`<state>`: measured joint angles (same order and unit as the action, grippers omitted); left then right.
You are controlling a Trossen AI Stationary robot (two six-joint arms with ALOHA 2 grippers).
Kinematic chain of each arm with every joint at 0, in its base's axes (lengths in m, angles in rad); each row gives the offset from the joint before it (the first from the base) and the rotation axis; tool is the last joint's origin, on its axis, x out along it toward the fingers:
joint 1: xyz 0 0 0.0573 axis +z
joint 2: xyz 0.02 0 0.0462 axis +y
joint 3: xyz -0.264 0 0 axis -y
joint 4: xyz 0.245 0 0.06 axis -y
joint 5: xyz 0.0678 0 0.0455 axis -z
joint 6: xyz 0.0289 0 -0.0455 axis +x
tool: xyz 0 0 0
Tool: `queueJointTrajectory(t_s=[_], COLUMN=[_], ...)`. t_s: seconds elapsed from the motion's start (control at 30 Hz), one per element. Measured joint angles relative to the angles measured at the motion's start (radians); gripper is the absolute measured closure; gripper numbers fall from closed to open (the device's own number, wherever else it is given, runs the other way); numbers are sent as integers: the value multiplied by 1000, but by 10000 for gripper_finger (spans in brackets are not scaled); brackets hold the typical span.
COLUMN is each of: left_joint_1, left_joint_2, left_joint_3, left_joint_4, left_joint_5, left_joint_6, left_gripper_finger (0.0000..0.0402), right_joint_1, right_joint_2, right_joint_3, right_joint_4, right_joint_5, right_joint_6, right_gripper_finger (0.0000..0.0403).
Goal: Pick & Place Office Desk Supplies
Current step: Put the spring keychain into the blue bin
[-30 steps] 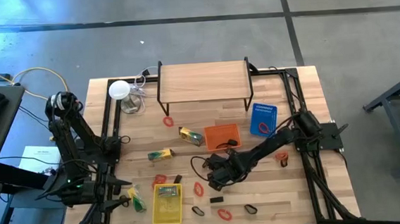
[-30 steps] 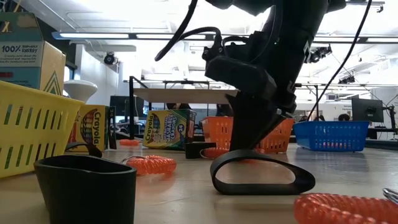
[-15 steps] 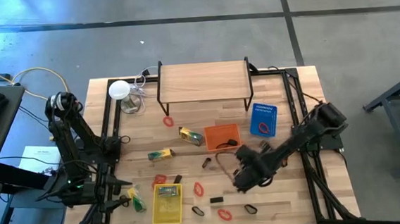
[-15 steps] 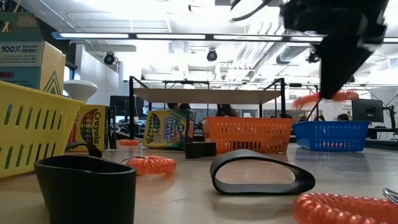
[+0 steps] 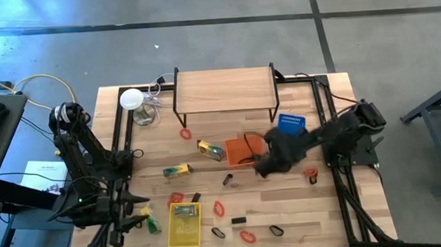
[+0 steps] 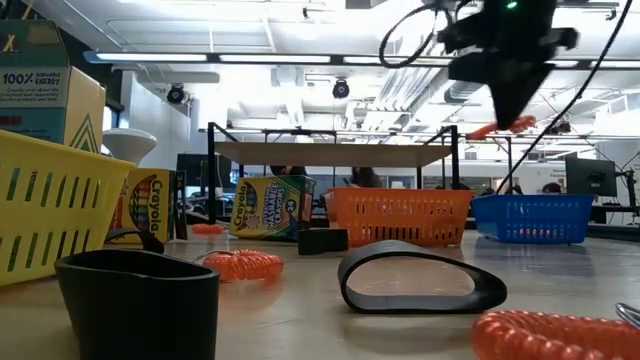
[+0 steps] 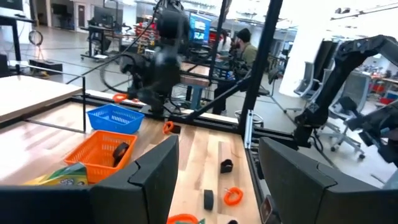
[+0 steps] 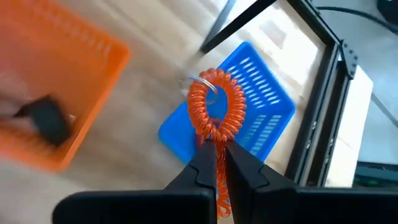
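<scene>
My right gripper (image 8: 216, 148) is shut on a red coiled band (image 8: 214, 106) and hangs high over the blue basket (image 8: 261, 99), beside the orange basket (image 5: 242, 148). From table height the band (image 6: 500, 128) shows just under that gripper (image 6: 508, 100). More red bands (image 5: 247, 236), black clips (image 5: 276, 230) and yellow-green packs (image 5: 177, 170) lie flat on the wooden table. One pack lies in the yellow basket (image 5: 184, 229). My left gripper (image 7: 217, 186) waits open at the near left, holding nothing. My right gripper pinches the band's nearest turns of coil (image 8: 215, 135) between its two fingertips. The fingers slant downward. The ring stands out beyond the fingertips, lifted clear, with the blue basket under it.
A wooden riser shelf (image 5: 226, 88) on black legs stands at the far side, with a white round disc (image 5: 131, 98) to its left. A black clip lies in the orange basket (image 8: 46, 121). Black frame rails (image 5: 324, 108) run along the table's sides.
My right gripper has risen from the table's near middle and swung toward the far right, over to the blue basket, turning its wrist as it went. The red band has come up with it, clear of the table. My left gripper has kept still.
</scene>
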<state>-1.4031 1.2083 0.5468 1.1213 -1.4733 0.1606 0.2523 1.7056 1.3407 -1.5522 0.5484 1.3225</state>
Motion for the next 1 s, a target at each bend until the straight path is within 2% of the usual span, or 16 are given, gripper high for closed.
queueJointTrajectory(t_s=[0.17,0.33,0.4,0.57,0.67,0.83,1.0], left_joint_1=[9,9,9,9,9,28,61], left_joint_2=[0,0,0,18,42,66,69], left_joint_3=[0,0,0,0,0,0,0], left_joint_4=[0,0,0,0,0,0,1], left_joint_5=[0,0,0,2,2,3,4], left_joint_6=[-69,-87,-88,-90,-90,-99,-138], left_gripper_finger=[188,188,188,188,188,188,188], right_joint_1=[-146,-236,-271,-311,-311,-312,-311], right_joint_2=[3,2,1,-2,0,-2,-7], right_joint_3=[-1,-18,-58,-178,-237,-285,-284], right_joint_4=[9,24,43,113,190,214,214], right_joint_5=[-11,-27,-81,-157,-156,-122,-121], right_joint_6=[-66,-109,-121,-118,-122,-147,-174], right_gripper_finger=[399,399,399,399,395,363,298])
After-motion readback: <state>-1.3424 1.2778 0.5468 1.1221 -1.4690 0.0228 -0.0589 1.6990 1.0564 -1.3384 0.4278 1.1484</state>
